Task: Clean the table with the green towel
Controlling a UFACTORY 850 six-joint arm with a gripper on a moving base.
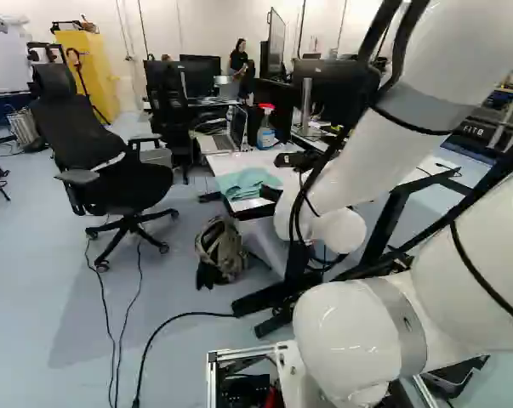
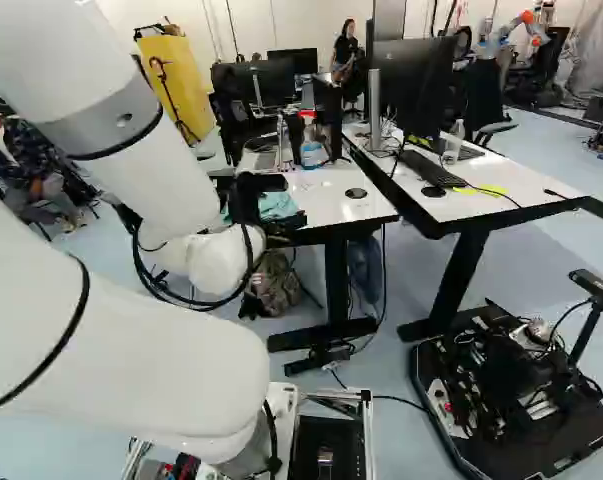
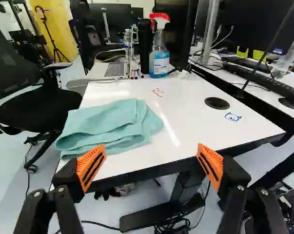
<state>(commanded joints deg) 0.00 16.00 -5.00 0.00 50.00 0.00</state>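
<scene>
Green towel [image 3: 110,126], crumpled on white table [image 3: 188,117], spread gripper [image 2: 288,203] seemingly near

arm [image 1: 447,53] cut off, red scribble [image 3: 158,92] illegible

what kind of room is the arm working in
Probably a robotics lab with shared desks: a wheeled office chair stands near the table, computer monitors line the desks, and a low black mobile base packed with exposed wiring sits on the floor.
</scene>
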